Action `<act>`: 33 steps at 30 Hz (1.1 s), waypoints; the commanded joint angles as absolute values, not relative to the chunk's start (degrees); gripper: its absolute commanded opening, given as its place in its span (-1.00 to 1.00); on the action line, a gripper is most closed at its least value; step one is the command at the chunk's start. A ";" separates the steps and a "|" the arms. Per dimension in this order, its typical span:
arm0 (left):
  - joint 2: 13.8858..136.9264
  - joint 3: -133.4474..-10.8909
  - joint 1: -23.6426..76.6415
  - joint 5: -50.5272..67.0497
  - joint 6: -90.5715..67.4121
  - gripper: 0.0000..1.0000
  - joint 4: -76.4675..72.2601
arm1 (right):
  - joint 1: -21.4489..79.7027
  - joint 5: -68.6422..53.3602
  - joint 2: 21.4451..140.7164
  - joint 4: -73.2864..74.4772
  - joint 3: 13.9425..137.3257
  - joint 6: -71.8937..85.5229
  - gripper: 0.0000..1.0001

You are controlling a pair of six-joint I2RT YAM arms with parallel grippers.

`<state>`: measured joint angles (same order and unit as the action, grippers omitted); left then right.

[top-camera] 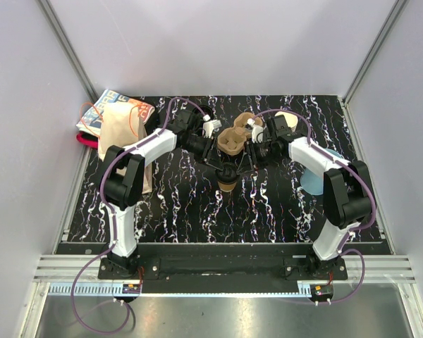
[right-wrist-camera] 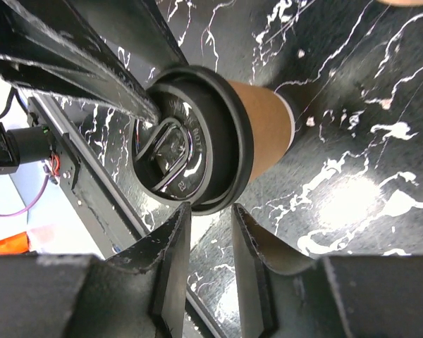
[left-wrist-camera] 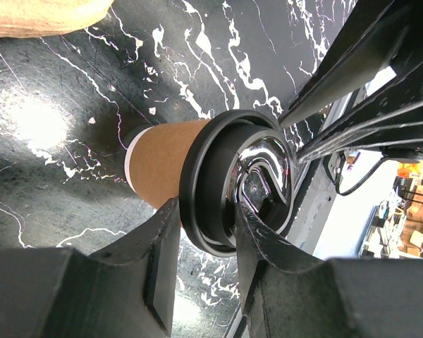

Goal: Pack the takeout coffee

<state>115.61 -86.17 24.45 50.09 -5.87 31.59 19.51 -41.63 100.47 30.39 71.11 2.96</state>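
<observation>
Cup (top-camera: 227,183) stands mid-table (top-camera: 176,204) between the two arms. Its long axis reads as upright, lid (left-wrist-camera: 250,176) on top. Both wrists reach it from opposite sides, so neither arm is clearly nearer. Left gripper (left-wrist-camera: 206,215): jaws narrowed on the lid's rim, one finger against the lid top and the other outside the rim beside the brown wall, which looks like a pinch on the rim. Right gripper (right-wrist-camera: 211,210): jaws partly apart with table showing through the gap and the rim only just at the tips, so I cannot tell whether it grips or merely touches. Key relation: the pulp carrier (top-camera: 233,141) lies just behind the cup on the far side, and the paper bag (top-camera: 116,134) is well apart to the left. Judgement: any carry must keep the cup axis vertical, and a hold on the rim alone risks popping the lid. Top view gives the layout of cup, carrier and bag, but the arms hide the contact. Each wrist view shows its own finger placement, with the opposing fingers at the lid's far edge.
</observation>
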 commanded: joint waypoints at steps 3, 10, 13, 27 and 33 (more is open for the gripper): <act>117.68 -84.55 25.14 38.85 -1.23 -0.29 33.93 | 19.34 -42.01 99.58 28.92 73.21 1.41 -0.30; 117.86 -84.64 25.22 38.94 -1.32 -0.29 33.93 | 18.90 -42.01 99.23 28.83 71.02 0.26 -0.31; 117.77 -84.64 25.14 39.02 -1.32 -0.29 33.92 | 18.63 -42.27 98.62 28.92 70.49 0.26 -0.31; 118.04 -84.81 25.22 38.93 -1.32 -0.29 33.93 | 18.63 -39.99 100.99 28.30 69.35 -0.53 -0.34; 117.95 -84.73 25.22 38.67 -1.32 -0.30 33.93 | 18.98 -38.94 102.13 27.95 69.96 -0.35 -0.35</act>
